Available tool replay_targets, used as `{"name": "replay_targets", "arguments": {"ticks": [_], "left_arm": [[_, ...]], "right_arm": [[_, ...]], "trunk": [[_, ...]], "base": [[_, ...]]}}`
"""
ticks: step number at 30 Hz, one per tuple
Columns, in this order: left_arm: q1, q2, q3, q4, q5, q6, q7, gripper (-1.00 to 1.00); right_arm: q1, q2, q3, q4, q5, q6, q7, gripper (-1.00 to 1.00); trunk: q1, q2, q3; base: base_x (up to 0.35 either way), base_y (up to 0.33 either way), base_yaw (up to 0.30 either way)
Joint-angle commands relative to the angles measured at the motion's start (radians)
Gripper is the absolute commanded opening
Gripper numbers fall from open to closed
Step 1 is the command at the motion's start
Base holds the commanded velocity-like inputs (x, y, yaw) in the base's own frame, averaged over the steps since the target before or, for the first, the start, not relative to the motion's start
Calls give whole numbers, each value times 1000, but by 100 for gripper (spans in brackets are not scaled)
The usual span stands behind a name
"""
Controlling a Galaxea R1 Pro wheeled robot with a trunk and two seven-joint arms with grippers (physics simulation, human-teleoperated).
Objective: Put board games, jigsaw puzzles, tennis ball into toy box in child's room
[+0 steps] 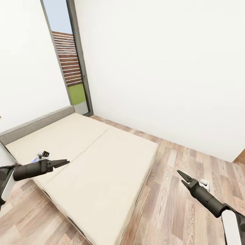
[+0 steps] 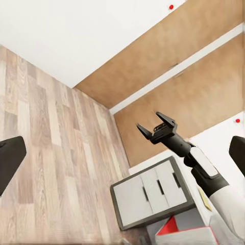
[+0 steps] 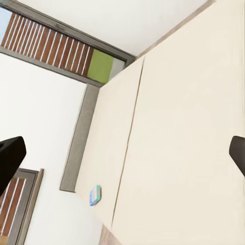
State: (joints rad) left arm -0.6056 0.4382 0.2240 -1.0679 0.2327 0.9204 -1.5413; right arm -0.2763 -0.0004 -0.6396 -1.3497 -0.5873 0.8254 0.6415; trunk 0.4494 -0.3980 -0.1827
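Note:
The bed (image 1: 102,163) with its beige mattress and grey headboard lies in front of me. A small blue board game (image 3: 95,195) rests on the mattress near the headboard corner. In the head view it is a blue patch (image 1: 35,159) mostly hidden behind my left arm. My left gripper (image 1: 65,162) hovers over the bed's near left part, and its fingers (image 2: 10,161) are spread wide and empty. My right gripper (image 1: 181,176) hangs open over the floor right of the bed, its fingers (image 3: 9,158) holding nothing. The table is partly in view.
A tall dark-framed window (image 1: 73,68) stands behind the bed's far corner. White walls close the back and left. Wood-plank floor (image 1: 177,204) runs along the bed's right side. The table with white drawers, a red and white object (image 2: 181,232) beside it, shows past my right gripper (image 2: 148,121).

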Motion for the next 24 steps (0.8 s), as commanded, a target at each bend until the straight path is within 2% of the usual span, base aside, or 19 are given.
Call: {"name": "replay_targets", "arguments": {"ticks": [1,24], "left_arm": [[0,1,0,0,1,11,-3,100],[0,1,0,0,1,10,-5,100]], "right_arm": [[-1,0,-2,0,0,6,3,100],[-1,-1,-2,0,0,6,3,100]], "trunk": [[1,-2,-2],[1,-2,-2]], "base": [[0,93,-280],[0,93,-280]]}}
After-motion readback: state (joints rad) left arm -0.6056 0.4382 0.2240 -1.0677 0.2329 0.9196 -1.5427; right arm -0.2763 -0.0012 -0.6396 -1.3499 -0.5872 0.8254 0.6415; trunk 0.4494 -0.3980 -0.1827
